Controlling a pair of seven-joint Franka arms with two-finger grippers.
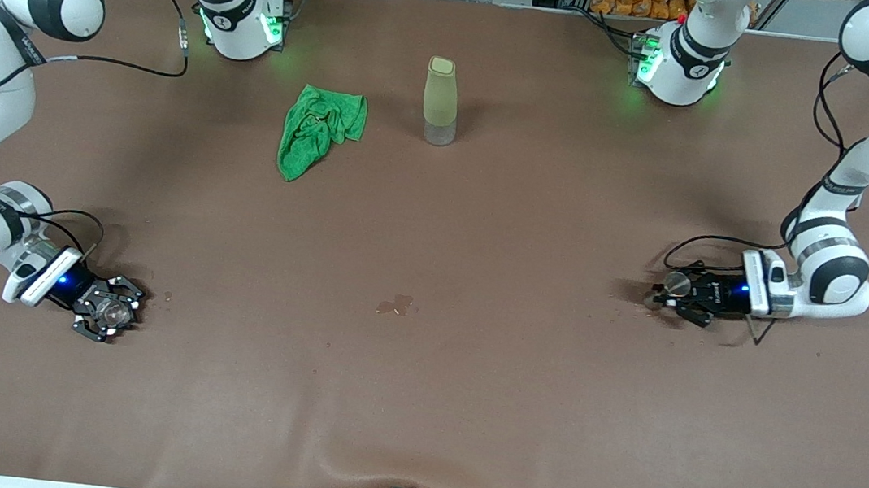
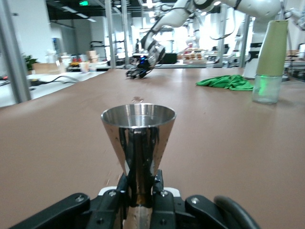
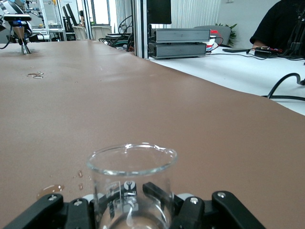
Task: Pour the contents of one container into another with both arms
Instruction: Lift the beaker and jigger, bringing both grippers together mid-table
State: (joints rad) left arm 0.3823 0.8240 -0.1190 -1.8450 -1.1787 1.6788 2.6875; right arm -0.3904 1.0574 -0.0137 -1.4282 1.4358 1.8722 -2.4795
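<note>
The tiny clear glass cup [image 1: 112,313] stands upright at the right arm's end of the table, near the front camera. My right gripper [image 1: 107,311] is shut on it low at the table. In the right wrist view the cup [image 3: 131,183] fills the space between the black fingers [image 3: 193,210], and it looks empty. The shiny steel jigger [image 1: 675,283] is upright at the left arm's end, with my left gripper [image 1: 670,292] shut on it. The left wrist view shows the jigger [image 2: 138,138] pinched at its narrow waist by the fingers [image 2: 159,183].
A tall pale yellow-green bottle [image 1: 440,101] stands mid-table toward the robots' bases, with a crumpled green cloth [image 1: 316,131] beside it. A small wet patch [image 1: 395,303] lies mid-table. A few droplets [image 3: 52,188] sit on the brown mat by the cup.
</note>
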